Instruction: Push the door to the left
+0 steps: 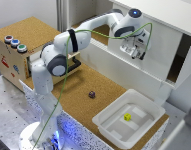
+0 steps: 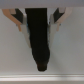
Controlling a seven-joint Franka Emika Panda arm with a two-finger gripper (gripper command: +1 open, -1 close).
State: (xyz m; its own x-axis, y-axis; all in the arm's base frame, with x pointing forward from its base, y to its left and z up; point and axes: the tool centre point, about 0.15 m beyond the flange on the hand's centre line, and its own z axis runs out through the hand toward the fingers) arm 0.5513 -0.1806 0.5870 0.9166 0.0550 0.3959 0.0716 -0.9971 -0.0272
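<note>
Door: the large flat white cabinet panel (image 1: 140, 55) stands along the cork-topped counter's (image 1: 70, 95) back edge, its short black bar handle (image 2: 39, 37) filling the wrist view.
Arm: the white Franka arm (image 1: 70, 42) reaches across to the panel.
Gripper: the gripper (image 1: 136, 52), jaws partly closed, straddles the handle, apparently clamping it.
Technique: likely best to keep the handle clamped between both fingers and slide steadily toward the exterior view's left.
</note>
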